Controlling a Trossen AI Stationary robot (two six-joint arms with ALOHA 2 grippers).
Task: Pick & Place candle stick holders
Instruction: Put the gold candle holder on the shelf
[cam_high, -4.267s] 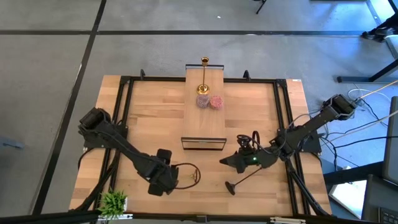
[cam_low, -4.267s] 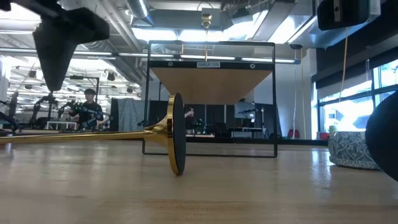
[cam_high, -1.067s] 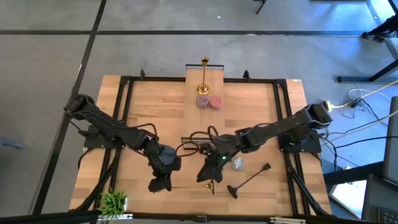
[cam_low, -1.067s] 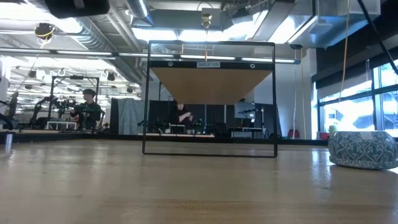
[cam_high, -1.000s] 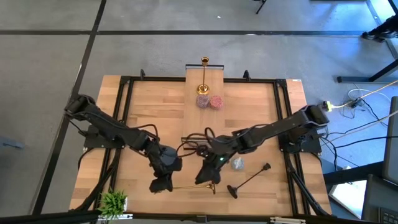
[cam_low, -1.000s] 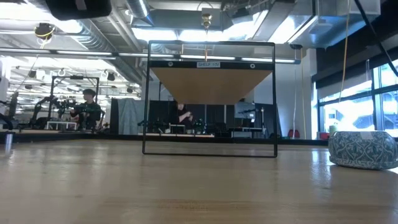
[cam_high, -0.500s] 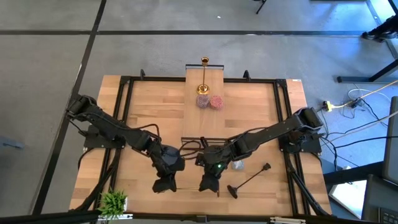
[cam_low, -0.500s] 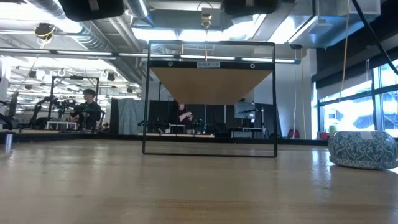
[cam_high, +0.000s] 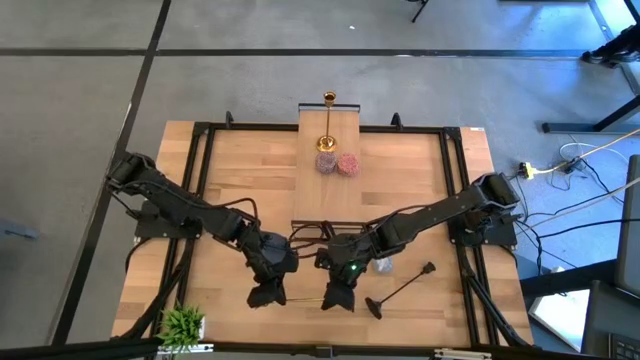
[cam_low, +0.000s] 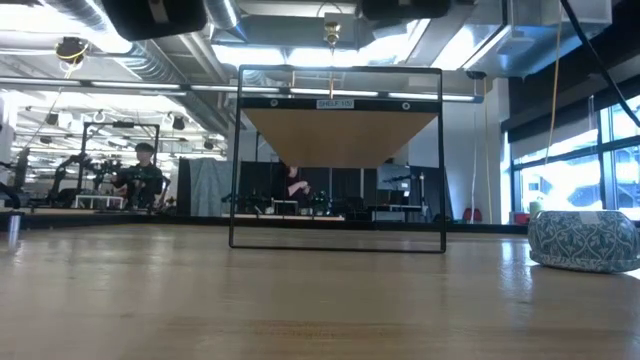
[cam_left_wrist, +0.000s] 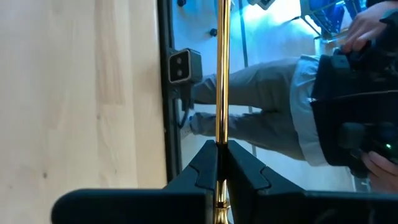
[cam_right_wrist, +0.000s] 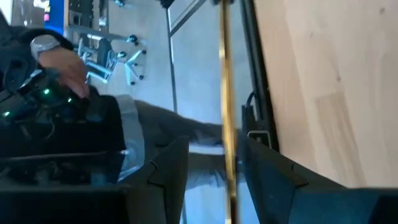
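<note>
1. Two grippers share one gold candle stick holder (cam_left_wrist: 221, 81) near the surface's (cam_high: 400, 180) front edge, lifted and lying level between them: a handover, I judge.
2. My left gripper (cam_high: 267, 293) is clenched on the stem; the left wrist view shows my fingers (cam_left_wrist: 202, 168) pinching it.
3. My right gripper (cam_high: 337, 296) stands parted around the same stem, fingers (cam_right_wrist: 168, 165) either side, apparently not touching.
4. Next, I judge, the right must clamp before the left lets go.
5. Another gold holder (cam_high: 327, 120) stands on the plank (cam_high: 345, 195), a black one (cam_high: 400, 288) lies nearby.

Gold stem (cam_high: 303, 301) btwn left gripper (cam_high: 266, 295), right gripper (cam_high: 336, 298).
</note>
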